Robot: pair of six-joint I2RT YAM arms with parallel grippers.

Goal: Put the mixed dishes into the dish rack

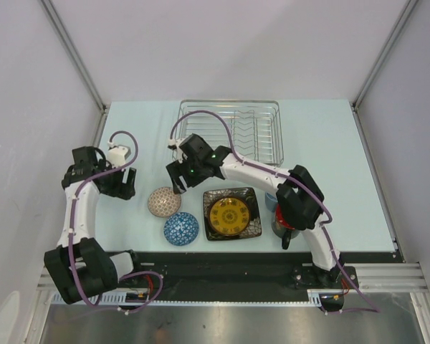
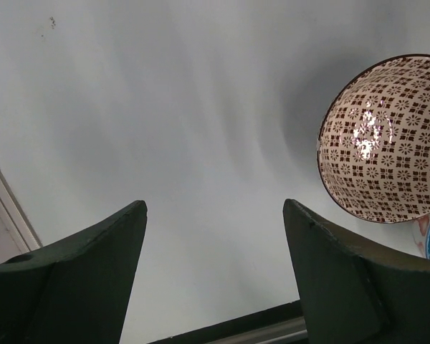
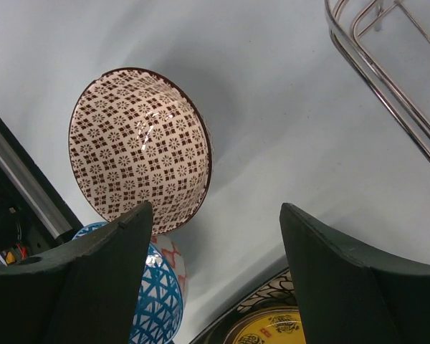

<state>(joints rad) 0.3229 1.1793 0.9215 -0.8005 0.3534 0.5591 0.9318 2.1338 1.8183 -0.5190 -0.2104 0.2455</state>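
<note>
Hovering just beside the pinkish bowl (image 1: 163, 202) on the table (image 1: 330, 158), the right hand (image 1: 176, 178), spread wide and empty, appears to be lining up a first pick; next it must straddle the bowl's rim, pinch it, and lift it toward the rack (image 1: 278, 132).

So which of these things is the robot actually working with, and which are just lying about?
Part of the job: dish rack, pinkish bowl, blue bowl, square plate, light-blue cup, dark mug.
Just there: table, grey walls.
</note>
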